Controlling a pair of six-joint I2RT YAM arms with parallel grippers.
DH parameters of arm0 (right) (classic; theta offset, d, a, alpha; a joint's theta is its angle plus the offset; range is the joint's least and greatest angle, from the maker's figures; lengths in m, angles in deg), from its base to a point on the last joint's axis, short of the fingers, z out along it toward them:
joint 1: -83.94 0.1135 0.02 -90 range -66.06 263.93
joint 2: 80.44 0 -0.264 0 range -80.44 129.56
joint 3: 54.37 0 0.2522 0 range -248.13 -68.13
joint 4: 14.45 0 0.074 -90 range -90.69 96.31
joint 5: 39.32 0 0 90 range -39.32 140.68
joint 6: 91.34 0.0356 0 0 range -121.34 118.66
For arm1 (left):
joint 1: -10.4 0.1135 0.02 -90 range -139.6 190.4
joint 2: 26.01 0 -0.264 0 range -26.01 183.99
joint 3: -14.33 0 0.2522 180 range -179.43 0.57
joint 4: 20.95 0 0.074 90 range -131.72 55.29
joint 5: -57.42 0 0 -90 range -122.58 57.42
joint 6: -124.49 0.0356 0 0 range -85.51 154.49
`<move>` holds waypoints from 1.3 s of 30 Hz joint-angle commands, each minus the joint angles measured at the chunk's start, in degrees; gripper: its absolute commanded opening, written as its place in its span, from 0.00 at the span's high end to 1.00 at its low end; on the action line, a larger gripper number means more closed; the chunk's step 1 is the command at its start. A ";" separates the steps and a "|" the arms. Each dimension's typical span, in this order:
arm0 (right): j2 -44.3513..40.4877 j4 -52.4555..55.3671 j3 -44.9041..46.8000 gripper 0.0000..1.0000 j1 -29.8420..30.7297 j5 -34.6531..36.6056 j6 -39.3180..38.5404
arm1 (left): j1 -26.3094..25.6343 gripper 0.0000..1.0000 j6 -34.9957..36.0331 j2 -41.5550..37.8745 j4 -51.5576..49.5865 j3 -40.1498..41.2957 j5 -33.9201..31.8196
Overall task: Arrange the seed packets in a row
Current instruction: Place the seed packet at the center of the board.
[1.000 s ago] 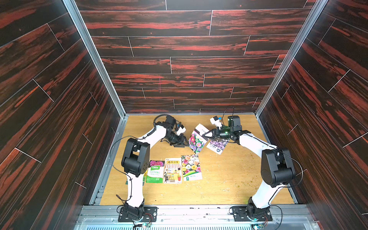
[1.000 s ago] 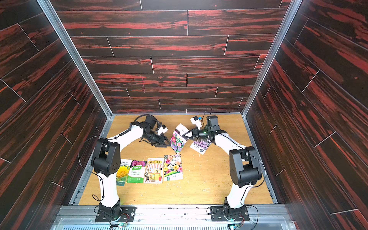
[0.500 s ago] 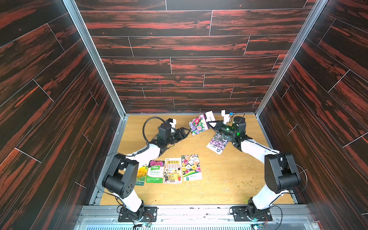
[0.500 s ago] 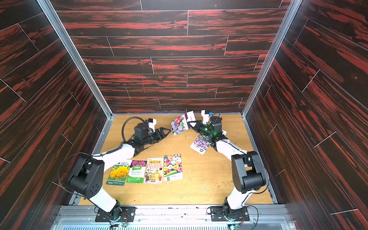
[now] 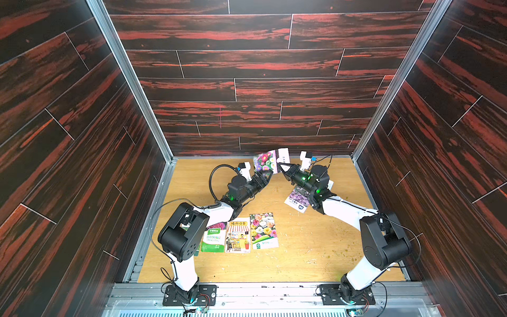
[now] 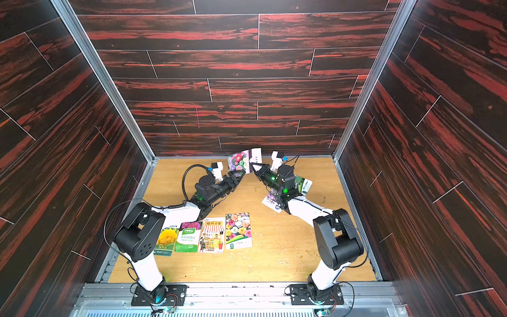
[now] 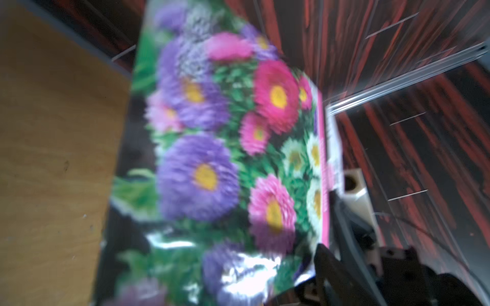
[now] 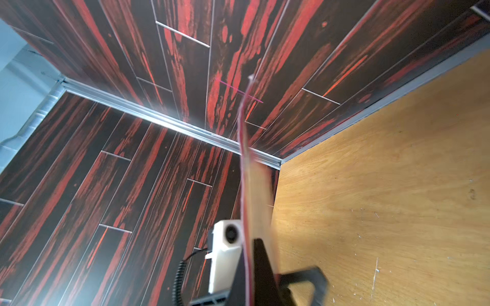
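Note:
My right gripper (image 5: 282, 166) (image 6: 255, 166) is shut on the white edge of a seed packet (image 5: 264, 162) (image 6: 238, 161) printed with pink and purple flowers. It holds this packet upright in the air near the back wall. The right wrist view shows the packet edge-on (image 8: 252, 185). My left gripper (image 5: 267, 175) (image 6: 240, 174) is open at the packet's lower edge. The packet fills the left wrist view (image 7: 225, 145), beside one of that gripper's fingers (image 7: 328, 270). Several packets lie in a row at the front: sunflower (image 6: 166, 240), green (image 5: 214, 237), shop (image 5: 238, 235), roses (image 5: 263, 230).
A purple-flower packet (image 5: 297, 199) and a white-green one (image 6: 305, 186) lie partly under my right arm. Dark red plank walls close in the wooden floor (image 5: 315, 247) on three sides. Small crumbs dot the floor at the right.
The flower packet rose off the floor in my right gripper and moved toward the back wall. My left gripper opened and followed it upward.

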 commanded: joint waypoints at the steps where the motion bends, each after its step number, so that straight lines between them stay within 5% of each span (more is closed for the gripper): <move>1: -2.43 -1.57 2.80 1.00 0.58 1.95 1.58 | 0.19 0.34 2.81 -3.67 5.23 0.13 -3.40; 7: -2.94 -0.68 3.72 1.00 0.57 0.74 1.08 | 0.18 0.57 4.05 -5.81 6.08 1.03 -1.85; 10: -2.40 -1.53 4.32 1.00 0.57 -0.33 1.91 | 0.25 0.99 3.56 -5.85 5.65 0.88 -1.14; 13: -2.64 -0.80 4.18 0.95 0.35 -2.26 1.25 | 0.25 1.00 4.76 -6.69 3.64 1.10 -1.06; 16: -3.11 6.17 1.86 0.60 -1.21 -7.66 -4.36 | 1.27 1.00 6.78 -8.97 0.39 1.46 1.65; 23: 0.58 3.39 3.47 0.34 -16.72 -37.72 -3.85 | 7.63 1.00 17.65 -12.08 -23.93 -4.51 25.99; 30: 0.33 -7.84 6.86 0.29 -19.19 -53.16 0.37 | 7.63 1.00 30.34 -4.66 -54.96 -18.16 54.57; 34: -2.60 3.59 8.76 0.31 -18.81 -53.78 -7.40 | 6.62 1.00 59.11 -2.46 -92.26 -28.43 53.96; 39: -6.71 12.37 9.50 0.33 -16.62 -54.07 -14.06 | 6.66 1.00 58.13 -1.78 -91.77 -28.41 53.80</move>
